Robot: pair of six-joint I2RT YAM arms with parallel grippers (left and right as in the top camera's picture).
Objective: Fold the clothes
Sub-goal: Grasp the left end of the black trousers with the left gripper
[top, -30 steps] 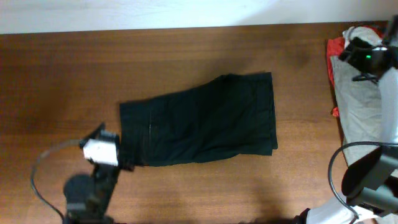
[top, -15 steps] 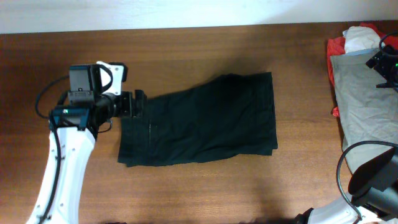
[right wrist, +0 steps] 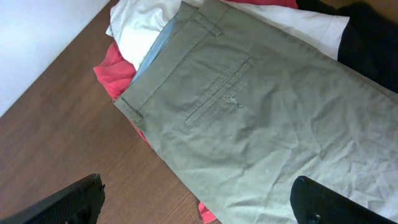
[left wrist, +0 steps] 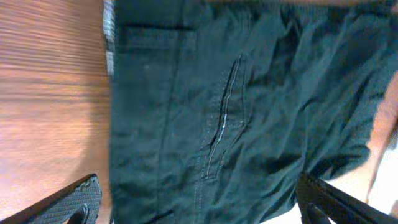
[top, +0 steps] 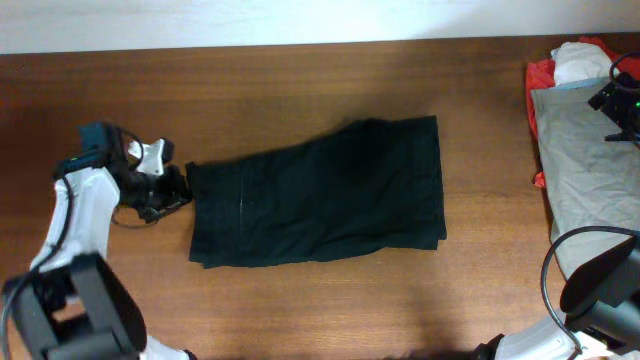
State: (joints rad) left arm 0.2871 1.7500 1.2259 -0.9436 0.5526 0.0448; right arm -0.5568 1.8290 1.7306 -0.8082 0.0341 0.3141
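The black garment (top: 320, 195) lies folded and flat in the middle of the table, its waistband end to the left. It fills the left wrist view (left wrist: 236, 118), where a stitched pocket shows. My left gripper (top: 168, 190) is open just left of the garment's left edge, fingers wide apart (left wrist: 199, 208). My right gripper (top: 622, 100) is open above the pile of other clothes at the right edge: grey trousers (right wrist: 267, 118) on top, with red (right wrist: 115, 68) and white (right wrist: 146, 25) fabric under them.
The brown wooden table (top: 300, 90) ends at a white wall along the back. The clothes pile (top: 580, 170) takes up the right edge. A black cable (top: 550, 270) loops at the lower right.
My left arm swung from the front left up past the garment's upper left corner, then back left and down to its left edge. The right gripper shifted slightly right. The garment has not moved.
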